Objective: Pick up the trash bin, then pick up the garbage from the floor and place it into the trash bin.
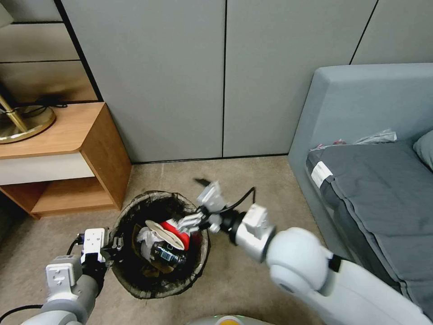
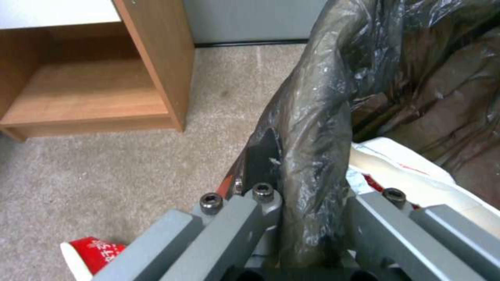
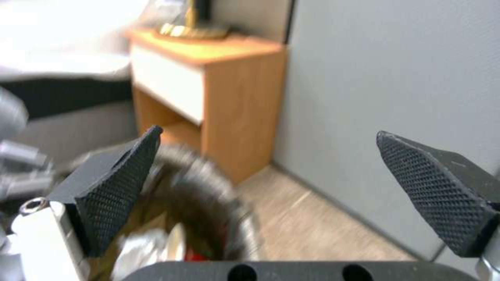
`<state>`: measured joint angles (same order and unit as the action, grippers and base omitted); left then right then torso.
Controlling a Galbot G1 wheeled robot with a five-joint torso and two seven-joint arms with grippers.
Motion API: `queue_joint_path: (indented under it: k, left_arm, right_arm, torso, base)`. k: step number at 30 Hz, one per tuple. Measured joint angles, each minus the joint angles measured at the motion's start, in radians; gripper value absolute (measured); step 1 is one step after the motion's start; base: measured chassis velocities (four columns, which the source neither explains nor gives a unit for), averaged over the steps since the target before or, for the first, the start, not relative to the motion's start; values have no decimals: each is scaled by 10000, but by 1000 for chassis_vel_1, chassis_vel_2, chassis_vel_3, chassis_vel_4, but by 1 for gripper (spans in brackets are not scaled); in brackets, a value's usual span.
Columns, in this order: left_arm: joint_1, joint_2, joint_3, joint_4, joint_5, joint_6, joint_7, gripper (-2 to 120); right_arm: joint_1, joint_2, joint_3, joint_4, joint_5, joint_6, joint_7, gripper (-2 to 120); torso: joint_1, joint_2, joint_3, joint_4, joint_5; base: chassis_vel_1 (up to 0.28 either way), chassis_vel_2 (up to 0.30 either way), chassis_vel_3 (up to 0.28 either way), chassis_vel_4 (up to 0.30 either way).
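Beige carpet floor (image 1: 252, 180) in a room corner, grey wall panels (image 1: 180, 76) at the far side, wooden nightstand (image 1: 67, 149) far left with a brass lamp base (image 1: 22, 122) on top, grey sofa (image 1: 374, 149) on the right. Trash bin (image 1: 160, 243) with dark liner sits near centre-left, just in front of the nightstand. Inside it: red-and-white paper cup (image 1: 173, 232) lying on its side, crumpled white tissue (image 1: 145, 239), clear bottle (image 1: 169, 255) with a barcode label, all piled together. Left gripper (image 1: 115, 246) is at the bin's left rim, jaws clamped on the liner-covered rim; left wrist view shows the rim (image 2: 312, 156) pinched between the fingers (image 2: 260, 156). Another red-and-white cup (image 2: 91, 253) lies on the carpet by the bin's left side, near the left gripper. Right gripper (image 1: 205, 198) hangs over the bin's far-right edge, blurred. Right wrist view shows its pads (image 3: 117, 191) spread wide apart, nothing between them, bin rim (image 3: 218, 195) below.
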<state>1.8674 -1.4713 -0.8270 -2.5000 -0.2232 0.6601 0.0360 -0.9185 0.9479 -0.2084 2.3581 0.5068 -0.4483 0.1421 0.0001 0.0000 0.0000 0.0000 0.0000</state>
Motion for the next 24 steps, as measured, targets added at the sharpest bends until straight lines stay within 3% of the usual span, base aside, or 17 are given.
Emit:
queue_joint_path:
  k: [4,6,7,9,16,19,24]
  left_arm:
    - [-44,72,4,0,-16,0,42,0]
    - [-87,134,6,0,-20,0,65,0]
    - [-87,134,6,0,-20,0,65,0]
    - [-128,170,5,0,-69,0,78,0]
    - [-156,172,-39,0,-156,21,96,0]
    - [-165,211,-92,0,-202,76,106,0]
    - [-221,199,-92,0,-247,127,110,0]
  right_arm:
    - [-632,-139,1030,255,-225,674,193,100]
    - [-1474,-131,2185,254,-643,1163,157,100]
    - [-1474,-131,2185,254,-643,1163,157,100]
    - [-2608,7,3513,245,-1020,1582,393,100]
    - [-4425,608,5651,221,-1643,1962,351,100]
    - [-5626,1326,6788,186,-2737,2284,-263,100]
    - [-6902,2666,7416,46,-3685,2960,-544,100]
  torso:
    - [-1,0,0,1,0]
    - [0,0,0,0,0]
    - [0,0,0,0,0]
    - [-1,0,0,-5,1]
    - [0,0,0,0,0]
    - [-1,0,-1,-1,0]
    - [-1,0,0,-2,0]
  base:
    - [0,0,0,0]
    - [0,0,0,0]
    - [0,0,0,0]
    - [0,0,0,0]
    - [0,0,0,0]
    - [0,0,0,0]
    - [0,0,0,0]
